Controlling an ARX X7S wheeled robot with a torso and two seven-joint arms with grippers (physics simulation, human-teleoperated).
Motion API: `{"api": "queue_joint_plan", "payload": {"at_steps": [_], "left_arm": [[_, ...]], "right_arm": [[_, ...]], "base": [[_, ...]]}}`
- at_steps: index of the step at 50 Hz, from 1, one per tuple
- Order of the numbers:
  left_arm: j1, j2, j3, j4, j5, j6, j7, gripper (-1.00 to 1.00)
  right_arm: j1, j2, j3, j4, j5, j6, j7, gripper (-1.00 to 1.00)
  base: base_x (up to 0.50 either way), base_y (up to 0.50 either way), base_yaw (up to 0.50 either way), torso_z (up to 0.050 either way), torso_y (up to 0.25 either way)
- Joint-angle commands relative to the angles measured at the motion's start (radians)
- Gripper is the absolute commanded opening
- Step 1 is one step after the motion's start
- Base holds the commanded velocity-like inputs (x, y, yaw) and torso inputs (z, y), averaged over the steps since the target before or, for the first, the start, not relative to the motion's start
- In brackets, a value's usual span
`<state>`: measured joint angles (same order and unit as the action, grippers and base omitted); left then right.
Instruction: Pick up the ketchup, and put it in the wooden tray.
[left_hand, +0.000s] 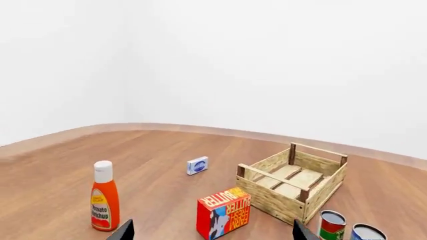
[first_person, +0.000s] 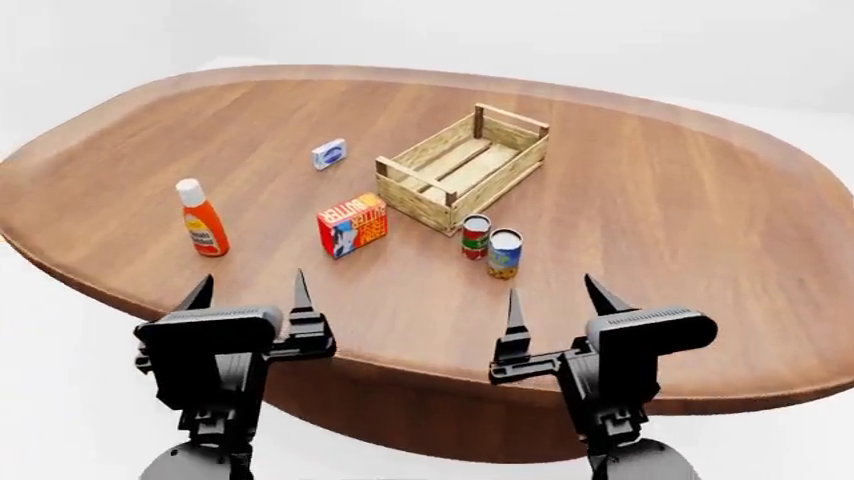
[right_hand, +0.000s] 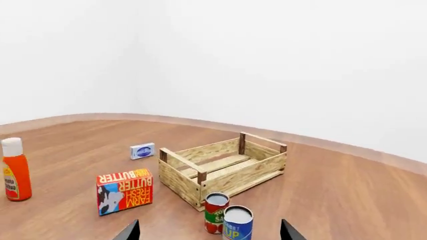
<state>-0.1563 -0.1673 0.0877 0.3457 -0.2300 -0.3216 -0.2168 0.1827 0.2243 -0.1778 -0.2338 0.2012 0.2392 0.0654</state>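
Observation:
The ketchup (first_person: 203, 219) is a slim red-orange bottle with a white cap, upright near the table's left front. It also shows in the left wrist view (left_hand: 104, 196) and the right wrist view (right_hand: 15, 170). The wooden tray (first_person: 463, 166) is a pale slatted crate at mid-table, empty, also in the left wrist view (left_hand: 291, 182) and the right wrist view (right_hand: 223, 168). My left gripper (first_person: 248, 290) is open and empty at the near edge, just short of the ketchup. My right gripper (first_person: 554, 300) is open and empty at the near edge, short of the cans.
A red-and-orange butter box (first_person: 352, 224) stands between the ketchup and the tray. A red-labelled can (first_person: 475, 237) and a blue-labelled can (first_person: 503, 253) stand in front of the tray. A small blue-and-white box (first_person: 328, 153) lies farther back. The round wooden table (first_person: 667, 200) ends close to both grippers.

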Motion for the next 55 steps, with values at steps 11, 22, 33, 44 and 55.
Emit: {"api": "queue_joint_plan", "payload": {"at_steps": [11,22,33,44,55], "left_arm": [[-0.181,-0.041,0.084,0.057,-0.048,-0.206,0.043,1.00],[-0.213,-0.052,0.115,0.078,-0.058,-0.244,0.054,1.00],[-0.236,-0.049,0.092,0.057,-0.074,-0.249,0.039,1.00],[-0.258,-0.052,0.075,0.025,-0.075,-0.235,0.029,1.00],[-0.260,-0.056,0.070,0.016,-0.083,-0.231,0.024,1.00]], "right_arm": [[0.132,0.040,-0.012,-0.056,0.013,0.204,0.018,1.00],[0.187,0.077,-0.017,-0.145,0.028,0.343,0.022,1.00],[0.186,0.083,-0.020,-0.158,0.037,0.343,0.018,1.00],[0.189,0.085,-0.026,-0.156,0.044,0.343,0.016,1.00],[0.211,0.075,-0.041,-0.121,0.041,0.330,0.015,1.00]], "base": [[0.00,0.02,0.18,0.000,0.000],[0.08,0.02,0.00,0.000,0.000],[0.47,0.14,0.00,0.000,0.000],[0.48,0.14,0.00,0.000,0.000],[0.48,0.14,0.00,0.000,0.000]]}}
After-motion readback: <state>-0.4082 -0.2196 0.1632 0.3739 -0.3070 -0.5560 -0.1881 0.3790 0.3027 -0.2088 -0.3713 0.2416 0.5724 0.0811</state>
